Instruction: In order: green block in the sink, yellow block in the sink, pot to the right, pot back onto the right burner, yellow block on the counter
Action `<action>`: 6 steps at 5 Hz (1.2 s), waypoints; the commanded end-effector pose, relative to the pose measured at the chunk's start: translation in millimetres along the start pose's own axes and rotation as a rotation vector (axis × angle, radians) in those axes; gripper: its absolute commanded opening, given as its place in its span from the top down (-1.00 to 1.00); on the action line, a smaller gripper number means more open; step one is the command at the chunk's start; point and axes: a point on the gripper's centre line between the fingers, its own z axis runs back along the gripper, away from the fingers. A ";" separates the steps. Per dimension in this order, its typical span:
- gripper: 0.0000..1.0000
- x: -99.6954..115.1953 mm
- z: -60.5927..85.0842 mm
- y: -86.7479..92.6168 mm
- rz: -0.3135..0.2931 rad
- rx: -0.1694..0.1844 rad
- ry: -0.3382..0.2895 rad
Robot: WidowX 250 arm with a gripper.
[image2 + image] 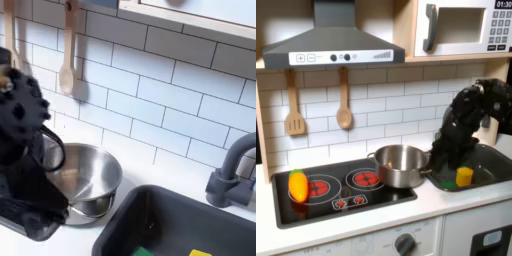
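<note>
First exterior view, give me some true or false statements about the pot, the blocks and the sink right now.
1. The yellow block lies in the sink. True.
2. The pot stands in the sink. False: it sits at the cooktop's right edge, beside the sink.
3. An orange toy rests on the left burner. True.
4. The pot has a lid on. False: it is open.
5. Two wooden utensils hang on the tiled wall. True.
</note>
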 end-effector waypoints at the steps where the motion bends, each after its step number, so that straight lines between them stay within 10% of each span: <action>1: 1.00 9.8 -13.2 11.6 0.051 -0.035 -0.257; 2: 1.00 11.1 -20.6 15.8 0.111 -0.095 -0.341; 6: 1.00 70.5 5.2 29.7 0.095 -0.075 -0.569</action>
